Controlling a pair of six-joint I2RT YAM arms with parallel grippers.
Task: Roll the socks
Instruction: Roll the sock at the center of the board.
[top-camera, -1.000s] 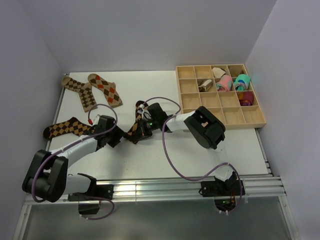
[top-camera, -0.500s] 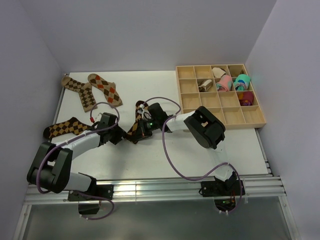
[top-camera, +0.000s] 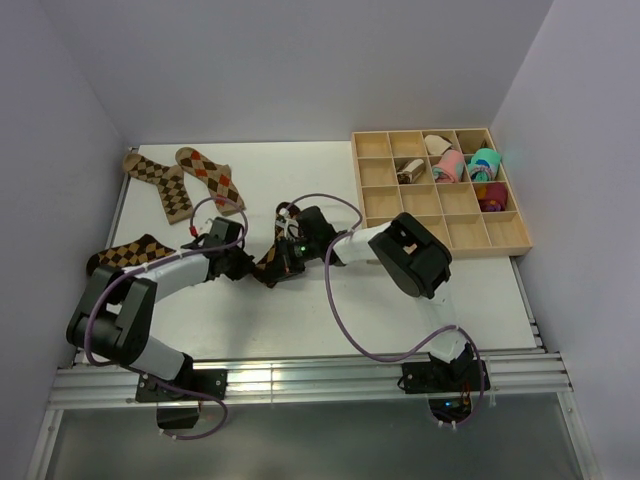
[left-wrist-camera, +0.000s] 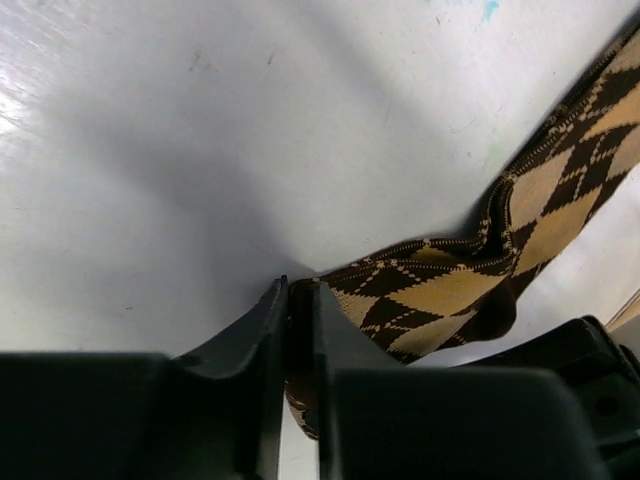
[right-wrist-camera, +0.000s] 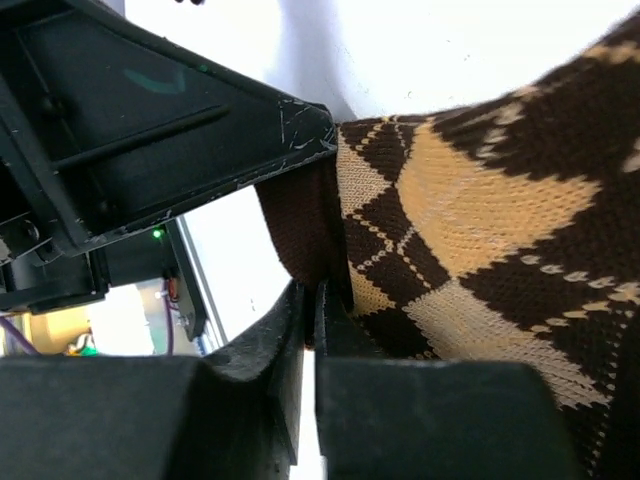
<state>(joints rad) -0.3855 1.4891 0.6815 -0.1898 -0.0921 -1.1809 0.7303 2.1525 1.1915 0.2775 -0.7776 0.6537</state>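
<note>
Top external: shows the wooden tray (top-camera: 356, 200) at the back right of the table (top-camera: 420, 300), and left of its front corner the argyle sock (top-camera: 272, 258) being worked on. Shows the left gripper (top-camera: 247, 263) and the right gripper (top-camera: 287, 255) meeting on that sock from opposite sides, the left one on the side away from the tray.

Since a second ago: swung the left arm in toward the tray, right up to the sock, and drew its jaws from well apart to almost touching. No change on the right side over the same second.

Left wrist: confirms the jaws clamped on the sock's dark edge, with only a thin strip of knit between them. Leaves the rest of the sock crumpled on the white surface, trailing off toward the tray.

Right wrist: shows jaws pressed together on a fold of the same sock, with the left gripper's black body close alongside.

Meaning for the task, as a judgement: puts the sock under a two-point hold, ready for the first turn of the roll, not yet begun. Calls for care, since so thin a pinch could slip.

Far left of the tray: three more flat socks, two (top-camera: 150, 172) (top-camera: 210, 178) toward the back and one (top-camera: 125, 255) nearer. Inside the tray: one brown-and-cream bundle (top-camera: 408, 172) beside pink and teal bundles (top-camera: 450, 165). Plenty left to do.
</note>
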